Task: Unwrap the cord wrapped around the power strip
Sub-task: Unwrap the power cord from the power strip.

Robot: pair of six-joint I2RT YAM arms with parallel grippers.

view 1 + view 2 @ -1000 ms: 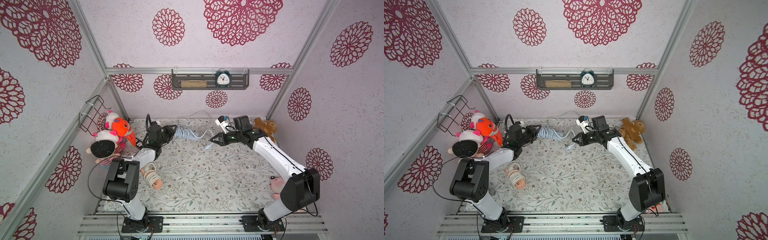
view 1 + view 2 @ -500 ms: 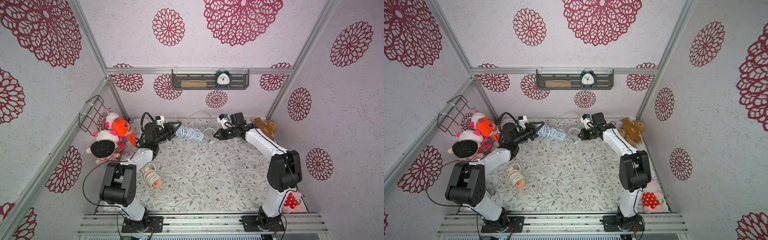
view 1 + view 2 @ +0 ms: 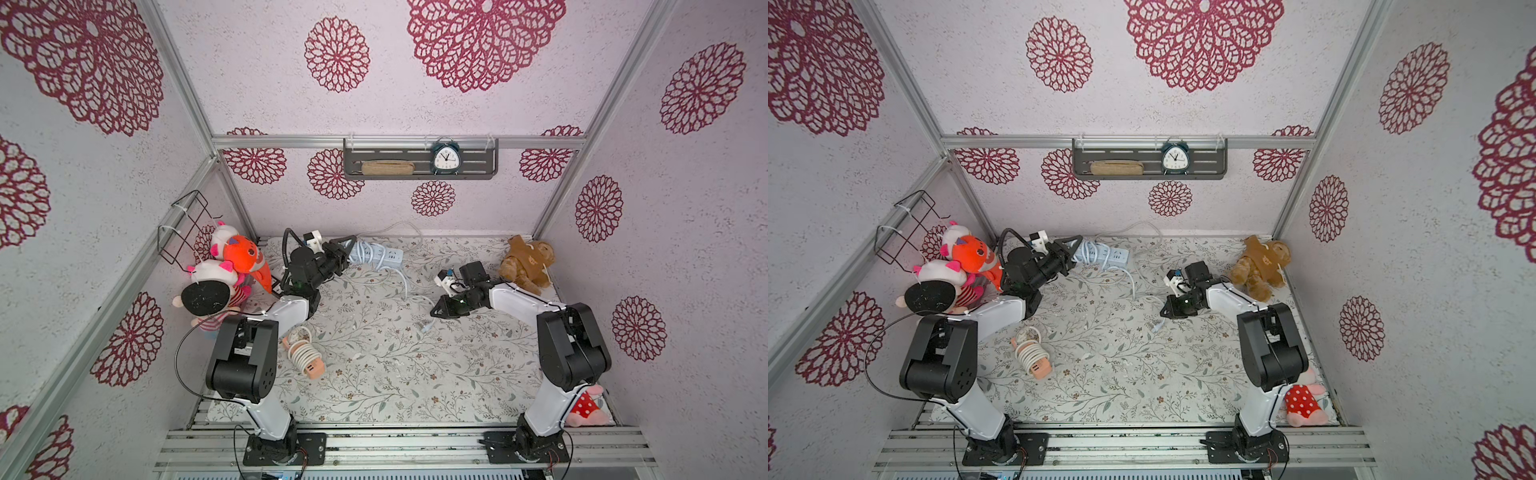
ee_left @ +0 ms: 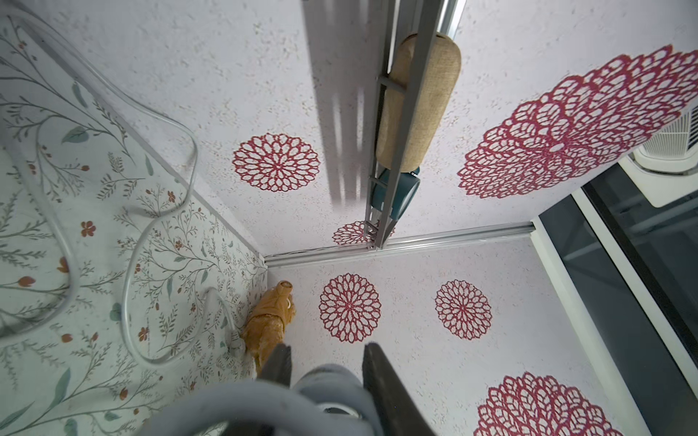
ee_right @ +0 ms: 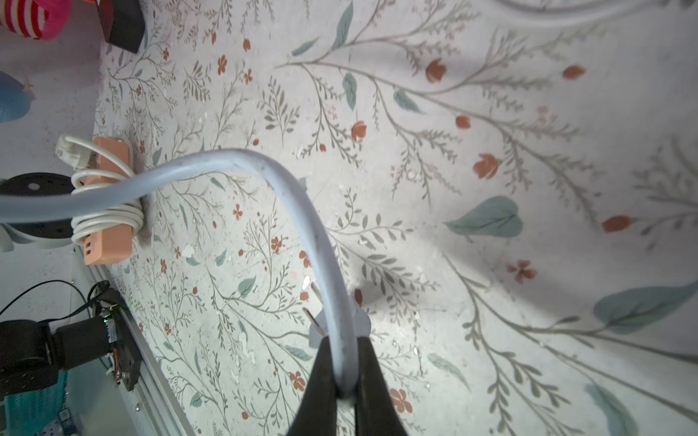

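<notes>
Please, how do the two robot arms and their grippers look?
The left arm and right arm have white links and bulky black joints. The left gripper and right gripper have black tapered fingers and a white camera mount. A black cable arcs over the left wrist.

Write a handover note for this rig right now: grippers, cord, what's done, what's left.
Grippers: left gripper is shut on one end of the pale blue power strip near the back wall. The right gripper has its fingers shut on the cord, just behind the plug, over mid-table.
Done: a long stretch of cord runs loose from the strip to the right gripper.
Left: several coils sit around the strip beside the left gripper; work those off.
Aside: the orange strip by the left arm's base lies wrapped.
</notes>
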